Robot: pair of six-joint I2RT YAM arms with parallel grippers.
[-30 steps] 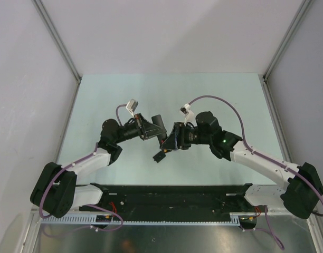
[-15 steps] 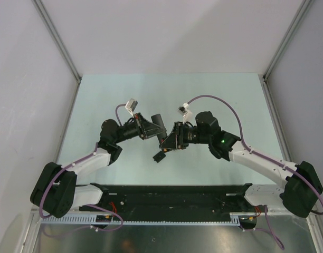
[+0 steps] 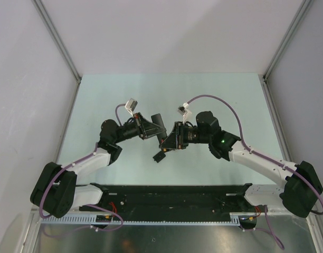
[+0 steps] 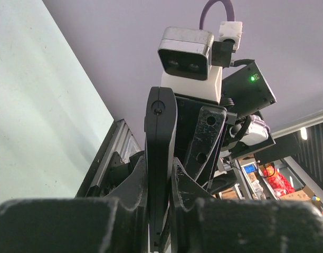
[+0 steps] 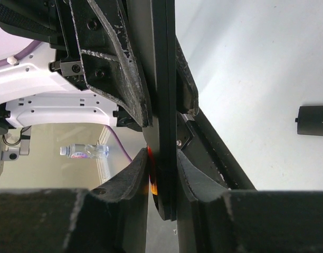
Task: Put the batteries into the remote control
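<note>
black plastic, slim rectangular remote control bar (image 4: 160,132): held edge-on in the air above the pale green table top (image 5: 256,63), between my two grippers, which meet near mid-table.
my left gripper (image 4: 159,169): clamped tight on the bar, one finger on each flat face.
my right gripper (image 5: 162,158): gripping the same bar from the opposite side, pads against both faces.
small black cover piece (image 5: 314,120): lying flat on the table top, well apart from the bar.
red-orange glint (image 5: 150,179): sits between the bar and one right finger; i cannot tell what it is.
</note>
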